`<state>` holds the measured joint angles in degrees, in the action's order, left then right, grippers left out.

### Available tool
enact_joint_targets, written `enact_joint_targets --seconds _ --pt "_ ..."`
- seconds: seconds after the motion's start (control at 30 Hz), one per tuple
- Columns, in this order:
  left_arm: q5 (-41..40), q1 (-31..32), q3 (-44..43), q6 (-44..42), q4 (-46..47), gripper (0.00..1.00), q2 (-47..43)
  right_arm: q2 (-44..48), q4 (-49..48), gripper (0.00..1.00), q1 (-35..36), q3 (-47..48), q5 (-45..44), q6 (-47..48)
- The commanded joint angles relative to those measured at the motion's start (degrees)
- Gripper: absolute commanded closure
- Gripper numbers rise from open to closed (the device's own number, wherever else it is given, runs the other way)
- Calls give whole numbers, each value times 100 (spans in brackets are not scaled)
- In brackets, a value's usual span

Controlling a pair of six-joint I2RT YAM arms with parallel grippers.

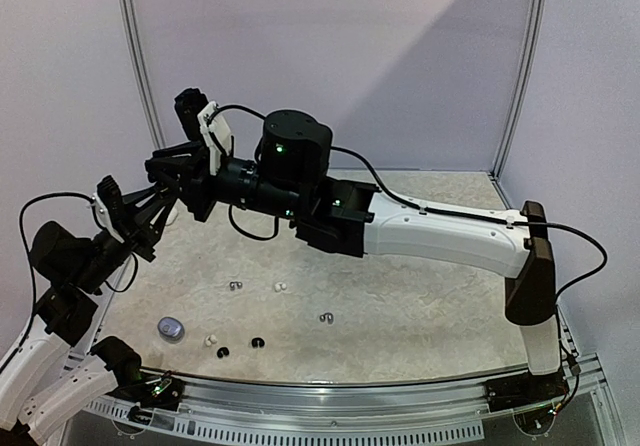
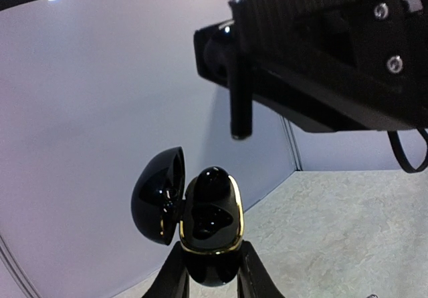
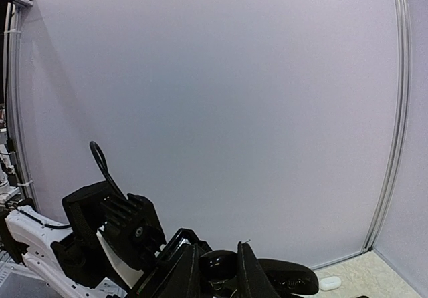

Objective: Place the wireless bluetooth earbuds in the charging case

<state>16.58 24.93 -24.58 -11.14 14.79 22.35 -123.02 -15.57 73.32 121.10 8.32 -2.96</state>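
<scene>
A glossy black charging case (image 2: 208,234) with a gold rim is held upright by my left gripper (image 2: 210,264), raised above the table's left side (image 1: 158,206). Its lid (image 2: 157,194) hangs open to the left. One black earbud (image 2: 214,183) sticks up from the upper slot; the lower slot looks empty. My right gripper (image 1: 165,174) hovers just above the case, apart from it, fingers (image 2: 241,111) a little apart and holding a black earbud. In the right wrist view (image 3: 219,258) this bud shows between them. Loose buds lie on the table: silvery (image 1: 236,286), white (image 1: 280,287), black (image 1: 258,343).
A silvery-blue pebble case (image 1: 170,327) lies at the near left. More buds lie near it (image 1: 210,341) and at mid table (image 1: 326,317). A white case (image 3: 330,283) lies by the back wall. The right arm (image 1: 450,236) stretches across the table. Walls close the back and sides.
</scene>
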Motion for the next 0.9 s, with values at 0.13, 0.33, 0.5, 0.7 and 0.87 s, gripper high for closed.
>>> enact_joint_targets --seconds 0.13,0.33,0.5,0.7,0.87 --pt "-38 104 111 35 416 100 -151 -208 -162 100 35 49 -177 96" --pt "-58 113 137 24 473 100 -118 -433 -49 100 36 345 -176 111" --pt "-98 140 138 33 492 100 -97 -549 -42 100 36 450 -189 94" --pt "-118 144 111 45 430 100 -137 -558 12 100 41 446 -315 116" --pt "-137 144 110 58 353 100 -178 -471 -58 100 37 317 -441 145"
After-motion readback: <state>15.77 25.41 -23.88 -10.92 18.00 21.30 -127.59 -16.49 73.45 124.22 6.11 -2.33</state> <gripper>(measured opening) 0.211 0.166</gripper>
